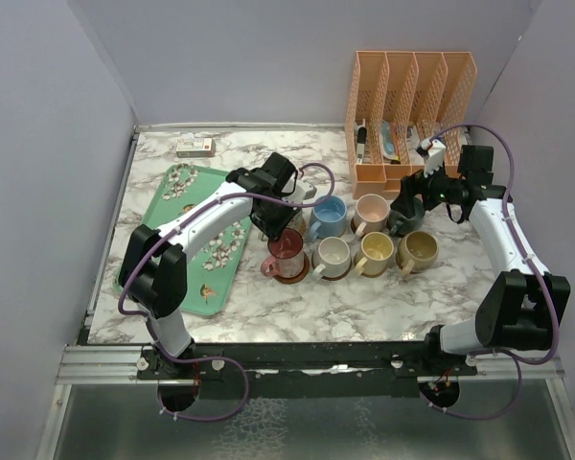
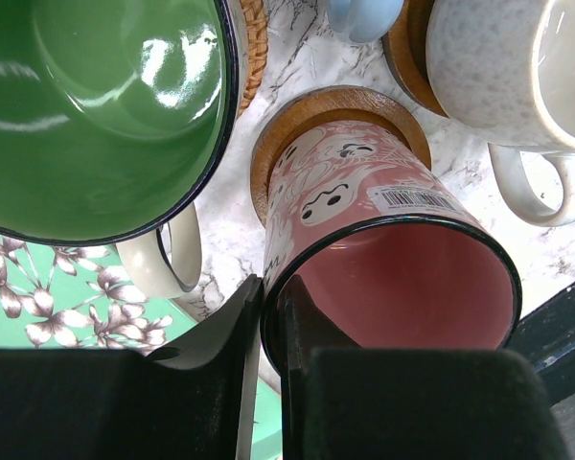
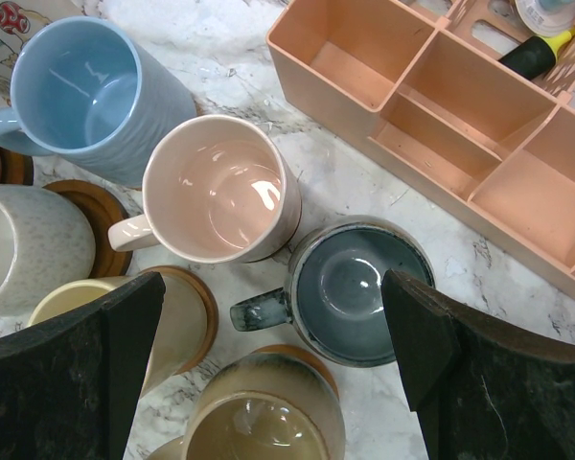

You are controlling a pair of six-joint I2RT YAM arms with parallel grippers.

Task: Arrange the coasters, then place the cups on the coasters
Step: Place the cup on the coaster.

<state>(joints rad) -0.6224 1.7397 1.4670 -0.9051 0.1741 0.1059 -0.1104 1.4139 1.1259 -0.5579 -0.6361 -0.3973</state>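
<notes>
My left gripper (image 2: 271, 331) is shut on the rim of the red cup (image 2: 383, 240), one finger inside and one outside. That cup (image 1: 287, 255) is over a round wooden coaster (image 2: 340, 101); whether its base touches I cannot tell. The green cup (image 2: 96, 105) is beside it, over a woven coaster (image 2: 254, 38). My right gripper (image 3: 273, 287) is open above the dark grey-teal cup (image 3: 364, 287), which stands on bare marble. Around it are the pink (image 3: 220, 187), blue (image 3: 77, 91), cream (image 3: 19, 240), yellow (image 3: 172, 326) and tan (image 3: 268, 422) cups, the last three on coasters.
A peach file organizer (image 1: 409, 105) with a compartment tray (image 3: 441, 105) stands close behind the cups at the back right. The mint-green floral tray (image 1: 187, 192) lies at the left under my left arm. A small box (image 1: 195, 147) sits at the back left.
</notes>
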